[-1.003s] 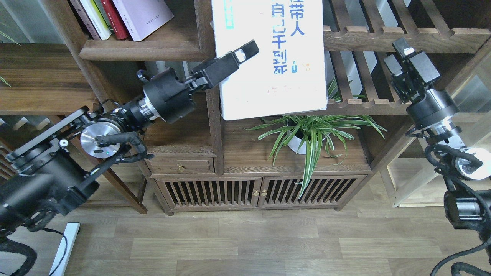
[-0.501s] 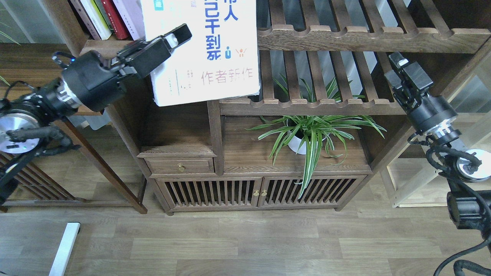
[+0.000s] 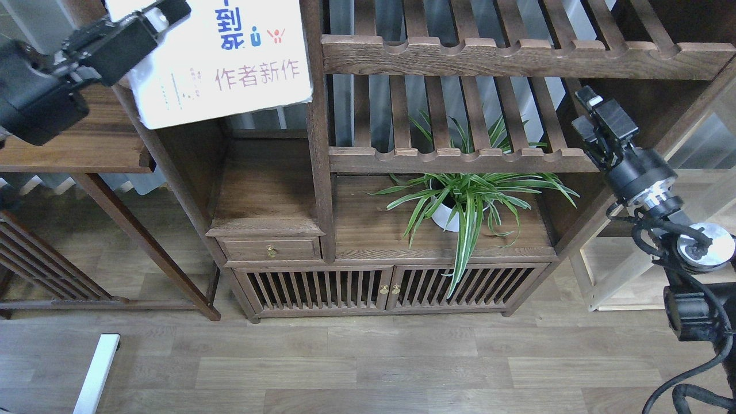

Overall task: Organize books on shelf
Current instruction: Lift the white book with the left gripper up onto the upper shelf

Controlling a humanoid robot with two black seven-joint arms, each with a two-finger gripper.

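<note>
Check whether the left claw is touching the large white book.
Touching. In the head view the left claw lies over the left edge of the large white book, which hangs in the air with nothing else holding it.

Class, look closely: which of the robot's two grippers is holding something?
The left gripper, jaws clamped on the large white book; the right gripper holds nothing.

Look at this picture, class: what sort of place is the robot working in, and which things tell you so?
Probably a home study or office. A tall dark wooden bookcase with slatted racks, a potted spider plant on its cabinet top, and wood-plank flooring suggest it. The left gripper holds a large white book.
</note>
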